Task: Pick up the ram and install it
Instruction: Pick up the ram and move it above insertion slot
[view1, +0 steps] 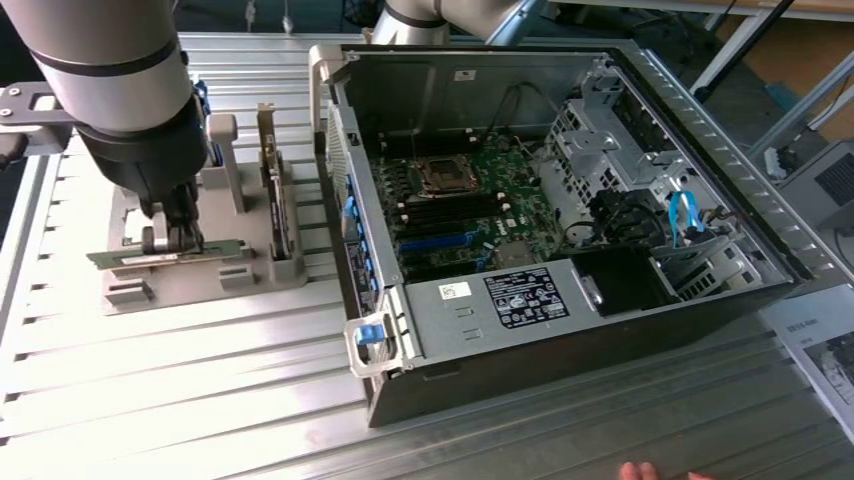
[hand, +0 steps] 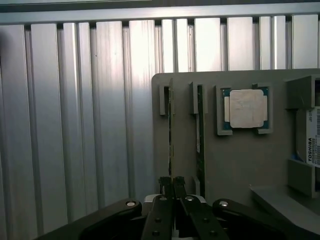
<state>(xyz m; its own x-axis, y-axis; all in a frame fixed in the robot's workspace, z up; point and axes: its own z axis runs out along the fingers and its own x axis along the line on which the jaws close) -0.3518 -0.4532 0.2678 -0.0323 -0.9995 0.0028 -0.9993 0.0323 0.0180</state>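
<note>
Your black two-fingered tool (view1: 174, 243) is clamping its jaws shut on the top edge of the long, slim green circuit-board ram stick (view1: 118, 257), which is standing on edge at the grey plastic parts holder (view1: 174, 295). That holder is sitting on the ribbed aluminium worktop (view1: 200, 390), just beside the open black computer case (view1: 441, 80) on the exterior view's right.
</note>
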